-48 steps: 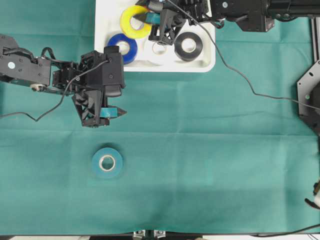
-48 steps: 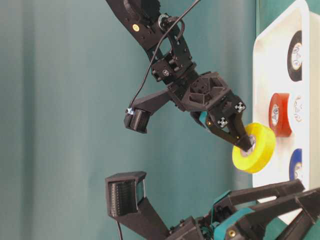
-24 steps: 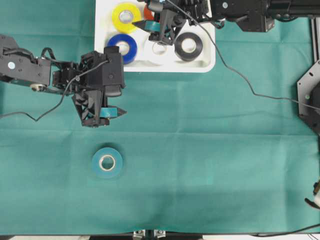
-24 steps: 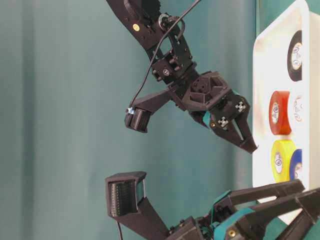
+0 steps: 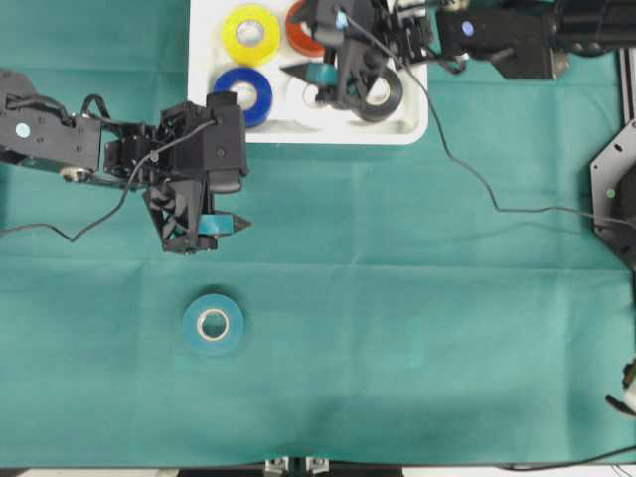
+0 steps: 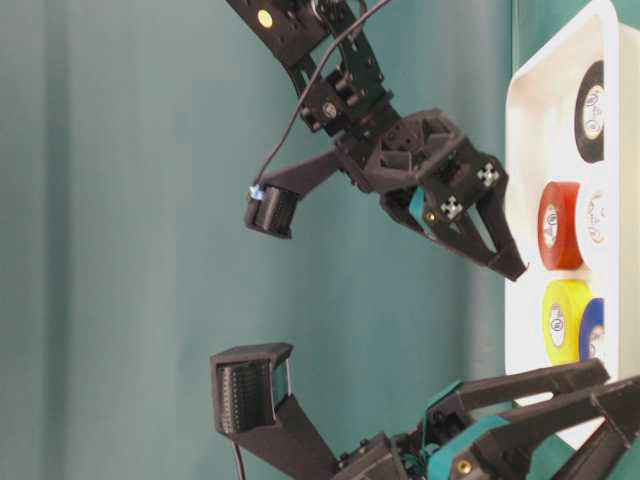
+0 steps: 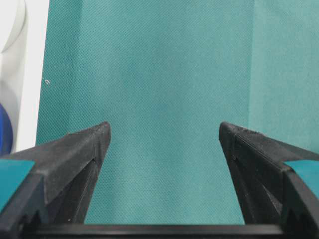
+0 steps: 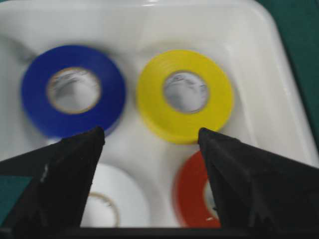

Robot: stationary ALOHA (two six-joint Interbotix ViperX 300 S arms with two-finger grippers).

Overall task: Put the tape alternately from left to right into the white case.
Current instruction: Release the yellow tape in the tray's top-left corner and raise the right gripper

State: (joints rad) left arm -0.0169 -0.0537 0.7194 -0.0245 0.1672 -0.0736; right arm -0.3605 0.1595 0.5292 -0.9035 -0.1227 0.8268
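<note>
Yellow ring-shaped tape roll (image 5: 250, 33) just got dropped flat into the shallow white plastic case (image 5: 412, 119); my right gripper (image 8: 152, 144) hangs spread and empty above. Only the teal tape roll (image 5: 212, 323) is left on the cloth, and my left gripper (image 7: 164, 137) waits open near it.

- A shallow white plastic case (image 5: 412, 127) with rounded corners is sitting at the table's far edge.
- Lying flat inside are a yellow ring of tape (image 5: 250, 33), a blue one (image 5: 243, 94), a red-orange one (image 5: 301, 38), a white one (image 8: 107, 206) and a black one (image 6: 590, 112).
- A teal roll of tape (image 5: 212, 323) is lying flat on the green cloth, well apart from the case.
</note>
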